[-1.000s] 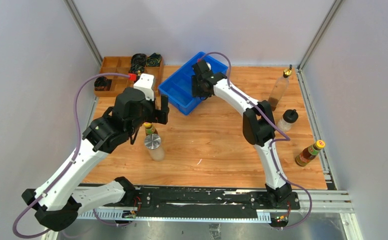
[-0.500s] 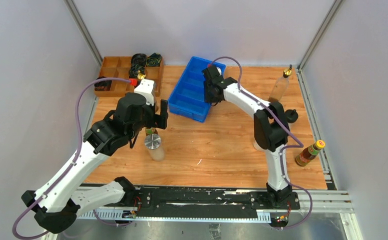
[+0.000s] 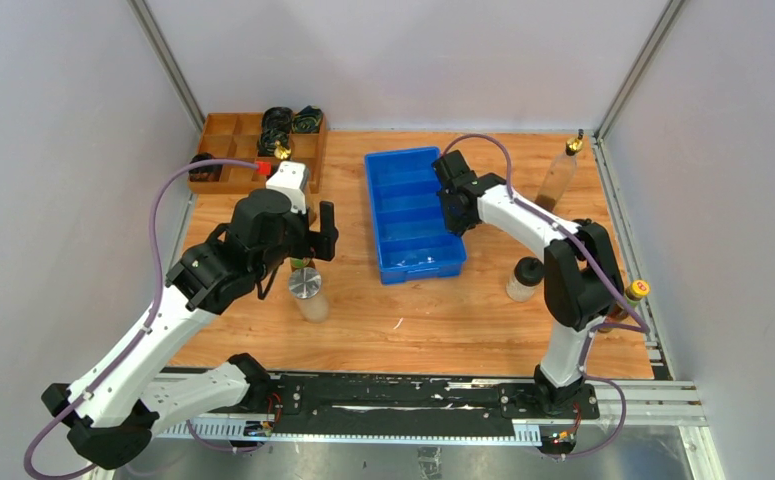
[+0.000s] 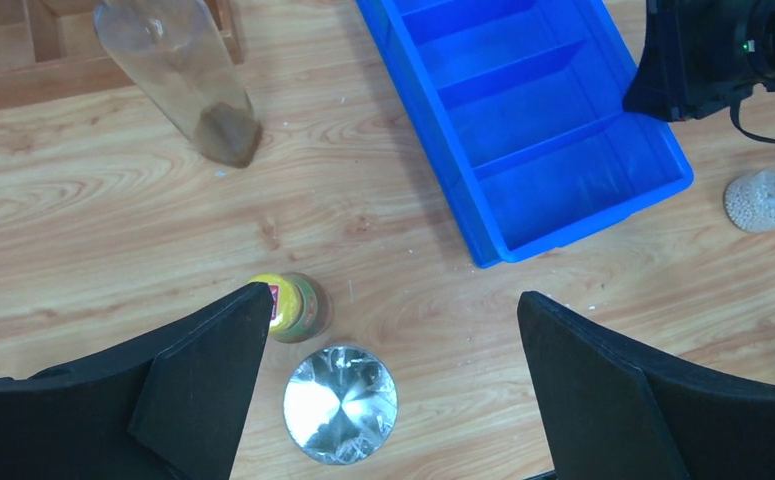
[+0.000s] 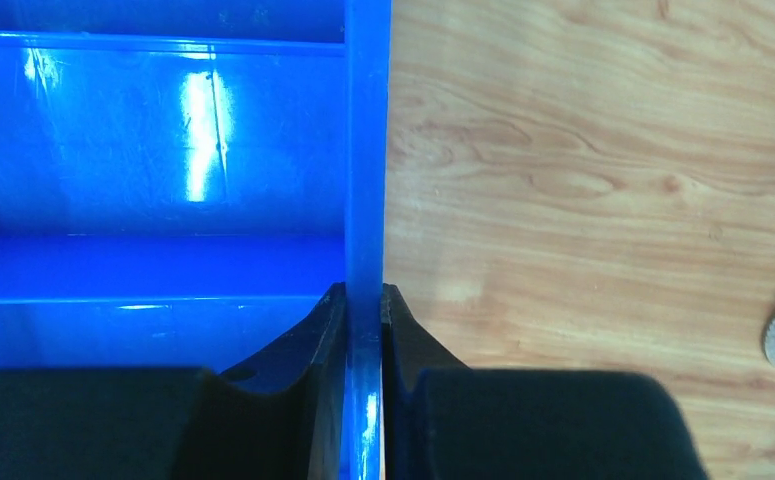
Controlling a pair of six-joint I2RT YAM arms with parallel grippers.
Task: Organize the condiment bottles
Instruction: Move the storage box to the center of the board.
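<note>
A: State of right gripper (image 5: 363, 300)?
B: Clenched on the right wall of the bin (image 5: 368, 150), 1 finger on each side.
A: State of left gripper (image 4: 393, 295)?
B: Released, jaws wide, above the yellow-capped bottle (image 4: 288, 307) and shaker (image 4: 340, 404), which stand just beside each other left of the bin. 2 jars stand right of it.

Left of the blue bin (image 3: 415, 210): silver-lidded shaker (image 4: 340, 404) just beside a yellow-capped bottle (image 4: 288, 307), both upright, tall clear bottle (image 4: 183, 75) further back. Right of it: gold-spouted clear bottle (image 3: 558, 172) standing at the back, two black-capped jars (image 3: 526, 278) nearer, second yellow-capped bottle (image 3: 638, 290) mostly hidden.
</note>
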